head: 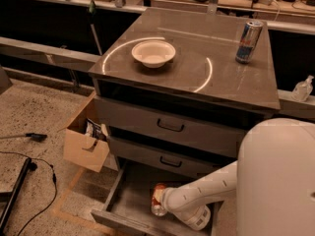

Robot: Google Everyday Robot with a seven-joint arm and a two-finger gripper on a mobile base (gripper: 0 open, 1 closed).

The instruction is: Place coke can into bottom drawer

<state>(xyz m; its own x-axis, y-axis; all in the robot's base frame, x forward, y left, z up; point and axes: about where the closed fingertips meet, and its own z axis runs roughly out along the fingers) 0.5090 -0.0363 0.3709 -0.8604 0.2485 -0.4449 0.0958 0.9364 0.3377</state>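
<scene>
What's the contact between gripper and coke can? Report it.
Cannot tell. Camera view: the gripper, inside the bottom drawer, overlaps the coke can, hiding any contact or gap.

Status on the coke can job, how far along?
Done: the wide grey metal bottom drawer stands open. In hand: the small red aluminium coke can is inside it, at the gripper on the white arm's end. Left: release the can, withdraw the arm.
</scene>
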